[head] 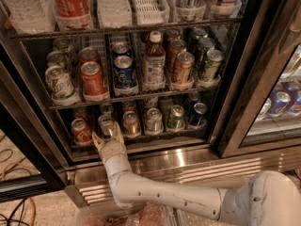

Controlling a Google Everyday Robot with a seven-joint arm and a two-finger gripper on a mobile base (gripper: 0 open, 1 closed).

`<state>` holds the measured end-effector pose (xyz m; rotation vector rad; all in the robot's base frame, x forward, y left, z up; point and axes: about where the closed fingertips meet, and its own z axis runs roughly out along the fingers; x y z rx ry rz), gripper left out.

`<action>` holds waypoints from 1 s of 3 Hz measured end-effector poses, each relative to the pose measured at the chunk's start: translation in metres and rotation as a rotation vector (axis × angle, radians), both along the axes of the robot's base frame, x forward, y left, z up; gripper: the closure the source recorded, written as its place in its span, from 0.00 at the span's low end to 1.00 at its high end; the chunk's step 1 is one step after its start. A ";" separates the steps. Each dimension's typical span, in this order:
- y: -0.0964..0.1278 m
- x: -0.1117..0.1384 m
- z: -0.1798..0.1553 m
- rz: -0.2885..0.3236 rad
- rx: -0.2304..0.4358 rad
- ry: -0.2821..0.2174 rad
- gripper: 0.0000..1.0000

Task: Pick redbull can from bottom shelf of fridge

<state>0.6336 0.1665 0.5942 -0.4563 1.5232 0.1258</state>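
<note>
Gripper [107, 136] at the front lip of the bottom shelf [160, 136], at the end of a white arm [160, 197] reaching up from below the ribbed steel base. Fingers [96, 140] spread wide, pinching nothing, tips pointing up and into the fridge [237, 102]. Only one arm, so no choice of hand.

Straight ahead of the gap: redbull can [106, 125], upright, long axis vertical, slim and silver-grey, at the front of its lane. Directly beyond the palm, on the line between the two fingertips, its lower part seemingly already inside the spread. Cannot tell whether either finger touches it.

Just beside it on one flank, wider red can [81, 131], near the outer face of one finger. On the other flank, wider gold-brown can [131, 124], near the other finger. Further along the row and well apart from the hand: silver can [153, 120], green can [176, 117], blue can [197, 114].

Judged as the last approach before the squeeze. Centred on the slim can, a finger to either side of an upright cylinder. Probably calls for a touch more reach, then closing across its width. Little room between neighbours. Risk of nudging either, or of tipping the narrow can backward if pushed rather than gripped.
</note>
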 end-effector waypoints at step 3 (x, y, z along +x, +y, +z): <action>-0.009 0.007 -0.006 -0.029 -0.010 0.015 0.98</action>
